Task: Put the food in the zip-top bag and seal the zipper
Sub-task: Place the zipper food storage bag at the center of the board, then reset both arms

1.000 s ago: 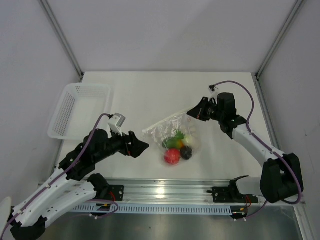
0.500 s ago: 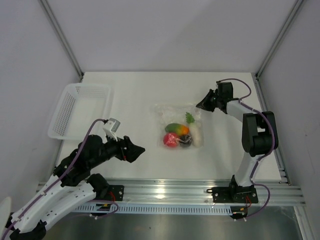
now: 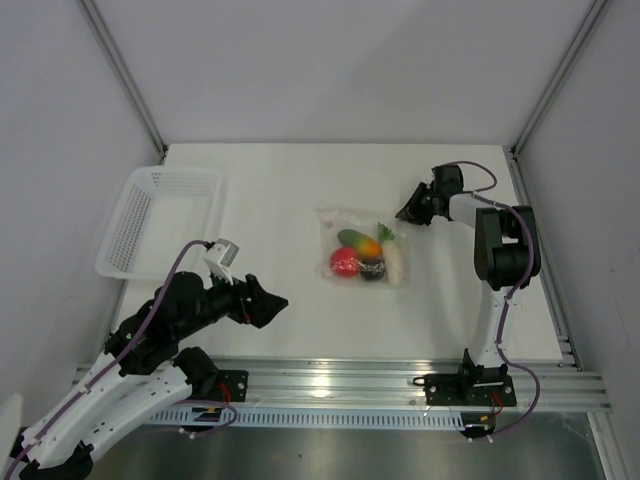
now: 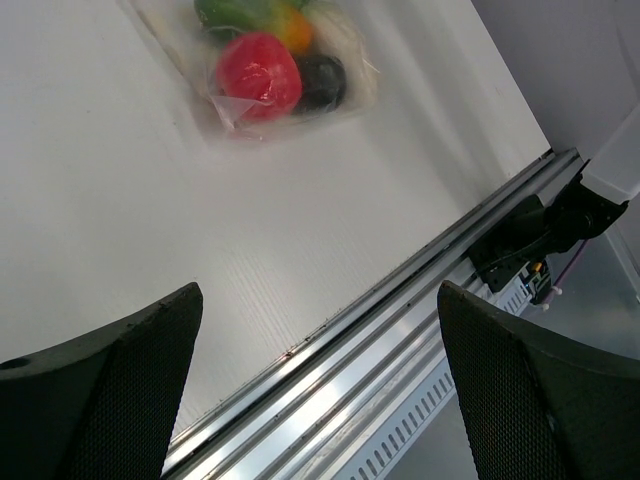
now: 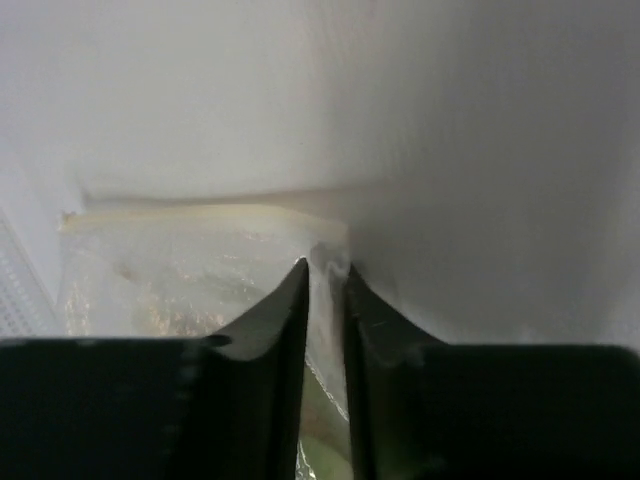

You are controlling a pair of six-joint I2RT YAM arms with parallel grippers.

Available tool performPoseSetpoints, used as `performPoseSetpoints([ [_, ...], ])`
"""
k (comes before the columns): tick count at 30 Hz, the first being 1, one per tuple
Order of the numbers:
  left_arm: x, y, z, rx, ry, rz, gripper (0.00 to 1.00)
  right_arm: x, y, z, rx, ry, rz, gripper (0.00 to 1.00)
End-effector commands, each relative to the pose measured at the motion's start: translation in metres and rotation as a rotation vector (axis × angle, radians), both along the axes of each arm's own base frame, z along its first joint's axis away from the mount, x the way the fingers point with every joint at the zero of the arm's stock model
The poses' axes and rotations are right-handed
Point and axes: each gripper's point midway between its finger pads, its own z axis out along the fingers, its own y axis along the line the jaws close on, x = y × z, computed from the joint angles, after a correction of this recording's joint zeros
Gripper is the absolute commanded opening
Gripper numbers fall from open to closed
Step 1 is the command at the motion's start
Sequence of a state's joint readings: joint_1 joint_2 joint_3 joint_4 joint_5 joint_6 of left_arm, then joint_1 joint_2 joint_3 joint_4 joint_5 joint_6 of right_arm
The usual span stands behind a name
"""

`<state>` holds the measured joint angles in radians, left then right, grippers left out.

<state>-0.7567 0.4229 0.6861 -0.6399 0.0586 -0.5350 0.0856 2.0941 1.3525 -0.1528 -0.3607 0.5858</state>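
Note:
The clear zip-top bag [image 3: 335,222] lies flat on the table's middle. Inside it are the red tomato [image 3: 343,262], the orange-and-green piece [image 3: 360,241], the white oblong piece [image 3: 393,265] and a dark round piece [image 3: 372,268]. My right gripper [image 3: 403,212] is at the bag's far right corner. In the right wrist view its jaws [image 5: 325,268] stand nearly shut with the bag's film between them, just below the pale zipper strip [image 5: 200,212]. My left gripper [image 3: 278,300] is open and empty, left of the bag and apart from it. The left wrist view shows the bag [image 4: 200,95] and the tomato [image 4: 258,72] ahead of my open left gripper [image 4: 318,300].
A white perforated basket [image 3: 160,215] stands at the table's left edge. The metal rail [image 3: 330,380] runs along the near edge, and it shows in the left wrist view [image 4: 400,330]. Grey walls close in the back and sides.
The bag went from bunched up and raised to lying flat, and its food settled. My right gripper moved back and right with the bag's corner. My left gripper barely moved.

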Motion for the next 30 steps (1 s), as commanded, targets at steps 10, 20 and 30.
performPoseSetpoints([
  [10,0.0,-0.01,0.0,-0.027,0.031,-0.028,0.99,0.026,-0.017,0.08,-0.204,-0.144,0.034,0.97],
  [20,0.011,-0.025,-0.007,-0.021,0.052,-0.042,0.99,-0.051,0.013,0.158,-0.363,-0.3,0.095,0.99],
  [30,0.031,-0.052,0.004,-0.074,0.018,-0.078,0.99,-0.207,0.036,0.16,-0.378,-0.382,0.187,0.99],
])
